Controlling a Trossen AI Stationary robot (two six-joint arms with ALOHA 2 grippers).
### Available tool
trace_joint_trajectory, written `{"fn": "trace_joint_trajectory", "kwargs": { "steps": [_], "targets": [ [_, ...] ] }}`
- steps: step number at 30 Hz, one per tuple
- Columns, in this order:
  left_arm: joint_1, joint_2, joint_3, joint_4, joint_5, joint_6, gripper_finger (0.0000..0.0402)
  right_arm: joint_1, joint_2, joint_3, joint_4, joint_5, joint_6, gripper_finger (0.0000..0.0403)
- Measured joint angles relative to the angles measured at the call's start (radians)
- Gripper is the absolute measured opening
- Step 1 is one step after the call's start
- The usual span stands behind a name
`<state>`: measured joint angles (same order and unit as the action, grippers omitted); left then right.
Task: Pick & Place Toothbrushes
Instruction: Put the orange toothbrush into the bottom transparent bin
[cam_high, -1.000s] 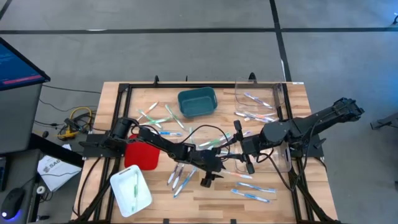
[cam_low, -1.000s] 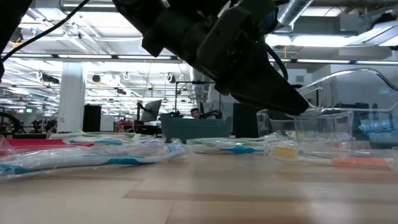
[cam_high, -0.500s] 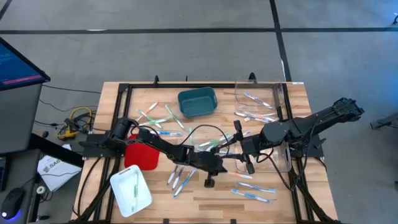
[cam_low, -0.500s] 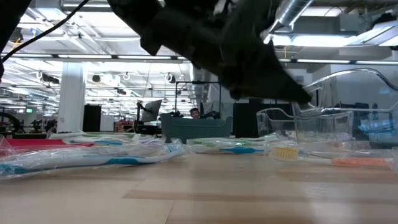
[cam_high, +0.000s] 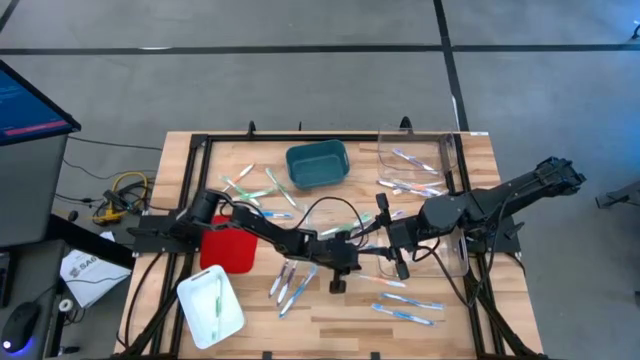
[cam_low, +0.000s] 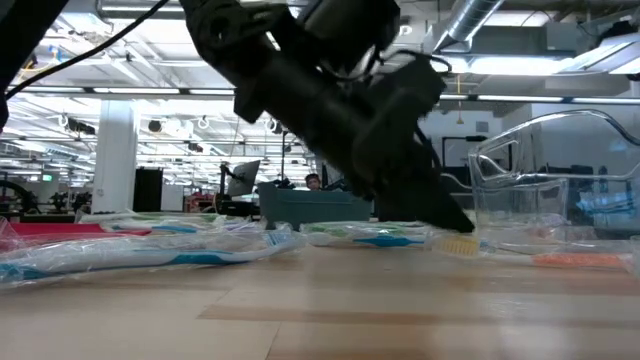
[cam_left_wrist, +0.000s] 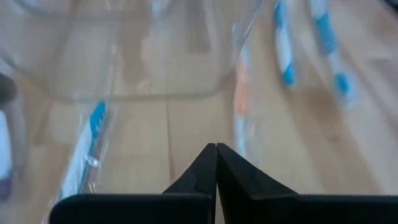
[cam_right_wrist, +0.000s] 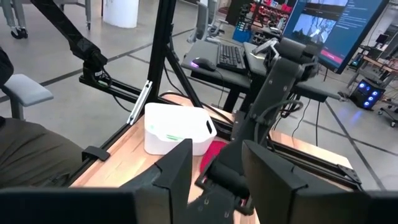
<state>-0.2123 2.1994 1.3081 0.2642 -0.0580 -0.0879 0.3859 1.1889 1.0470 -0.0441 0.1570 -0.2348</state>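
Since a second ago we see the left gripper (cam_high: 338, 283) go from partly open to pressed together, and its arm has drawn in a little toward the table's middle. From above, it sits over bare wood among the toothbrushes (cam_high: 291, 282), which lie scattered across the table (cam_high: 470, 150), some beside the teal bin (cam_high: 317, 164) and some in the clear container (cam_high: 415, 160); a green one lies in the white bin (cam_high: 210, 307). The right gripper (cam_high: 393, 243) waits near the centre, fingers partly apart, holding nothing. From table height, the left arm's tip reaches down to the wood beside a wrapped toothbrush. In the left wrist view, the two fingers (cam_left_wrist: 205, 171) meet with nothing between them, orange and blue toothbrushes ahead. In the right wrist view, its fingers (cam_right_wrist: 174, 171) stand apart.
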Motion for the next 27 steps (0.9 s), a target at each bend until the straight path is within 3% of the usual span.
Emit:
{"fn": "trace_joint_trajectory", "kwargs": {
  "steps": [6, 15, 20, 27],
  "targets": [
    [0.002, 0.011, 0.01, 0.004, 0.015, 0.001, 0.0, 0.0, 0.0, 0.0, -0.001, 0.0, 0.0, 0.0134],
    [-0.009, 0.001, 0.014, -0.126, 0.284, -0.058, 0.0, 0.0, 0.0, 0.0, -0.009, 0.0, 0.0, 0.0133],
    [-0.024, -0.026, 0.01, -0.12, 0.19, 0.02, 0.0001, 0.0, 0.0, 0.0, -0.008, 0.0, 0.0, 0.0136],
    [-0.045, -0.172, -0.047, -0.122, -0.018, 0.124, 0.0001, 0.0, 0.0, 0.0, -0.017, 0.0, 0.0, 0.0135]
  ]
}}
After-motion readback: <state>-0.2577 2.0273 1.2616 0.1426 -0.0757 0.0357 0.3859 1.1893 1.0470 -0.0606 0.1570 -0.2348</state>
